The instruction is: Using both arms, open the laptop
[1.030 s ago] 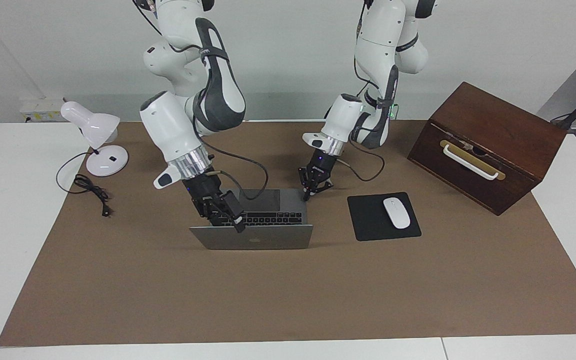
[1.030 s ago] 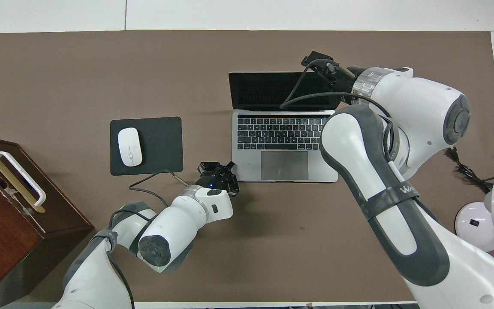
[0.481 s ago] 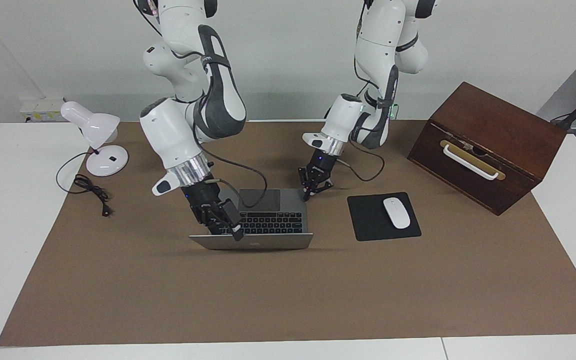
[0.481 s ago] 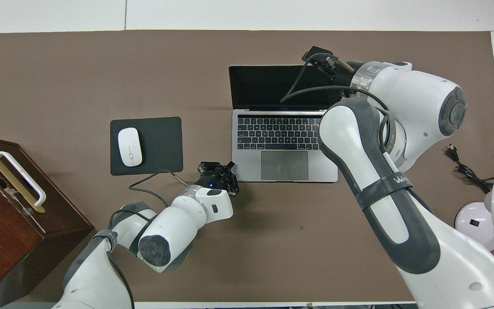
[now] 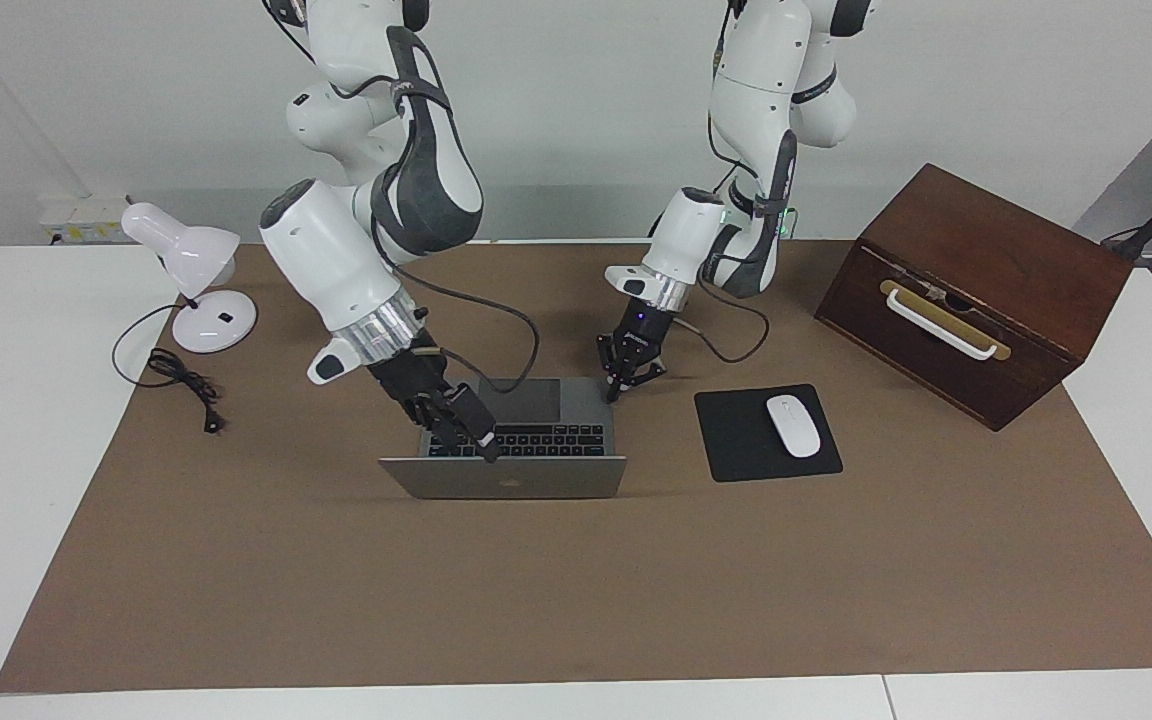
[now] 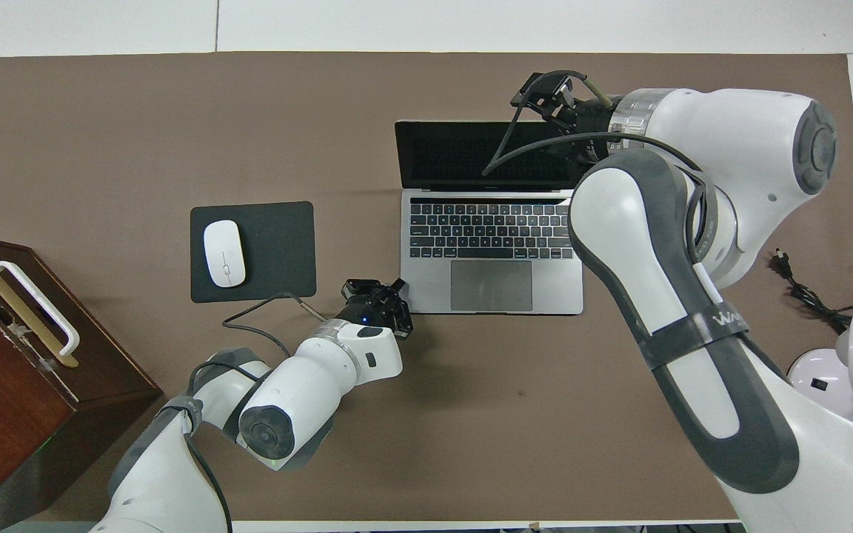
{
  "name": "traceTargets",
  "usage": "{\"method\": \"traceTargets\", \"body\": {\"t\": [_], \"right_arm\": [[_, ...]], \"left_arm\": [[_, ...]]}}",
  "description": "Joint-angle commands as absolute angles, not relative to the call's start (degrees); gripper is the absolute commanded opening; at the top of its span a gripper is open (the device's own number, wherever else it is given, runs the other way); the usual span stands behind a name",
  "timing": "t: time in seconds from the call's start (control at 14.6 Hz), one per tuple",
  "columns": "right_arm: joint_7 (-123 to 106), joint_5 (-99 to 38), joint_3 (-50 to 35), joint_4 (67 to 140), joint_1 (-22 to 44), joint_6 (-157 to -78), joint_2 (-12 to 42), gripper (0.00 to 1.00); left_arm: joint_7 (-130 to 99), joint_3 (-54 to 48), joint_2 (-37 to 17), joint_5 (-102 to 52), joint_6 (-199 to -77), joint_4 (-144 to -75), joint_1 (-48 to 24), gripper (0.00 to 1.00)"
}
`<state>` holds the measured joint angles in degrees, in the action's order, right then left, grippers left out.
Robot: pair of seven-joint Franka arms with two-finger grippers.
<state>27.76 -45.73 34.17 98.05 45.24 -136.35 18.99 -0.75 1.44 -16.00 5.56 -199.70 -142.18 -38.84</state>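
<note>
So, nearest the robots, we see the left gripper (image 5: 620, 388) w/ fingers pinched together, tips on the laptop (image 6: 491, 222) base corner nearest the left arm, by the trackpad. The laptop sits mid-counter (image 5: 636, 600) on the brown mat, lid raised, screen dark. Beside it, toward the left arm's end, a white mouse (image 6: 223, 252) lies on a black mouse pad (image 6: 278, 252). Farther out, the right gripper (image 5: 466, 425) is at the lid's top edge; we can't tell its fingers' spread.
</note>
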Motion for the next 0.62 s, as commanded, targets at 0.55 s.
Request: {"method": "traceTargets", "body": {"t": [0.55], "right_arm": [[37.79,-27.96,35.16,97.74,44.22,-116.47,4.58,1.0]], "left_arm": [[-2.81,1.58,-13.63,6.24,-200.74,-142.29,-36.66,0.0]]}}
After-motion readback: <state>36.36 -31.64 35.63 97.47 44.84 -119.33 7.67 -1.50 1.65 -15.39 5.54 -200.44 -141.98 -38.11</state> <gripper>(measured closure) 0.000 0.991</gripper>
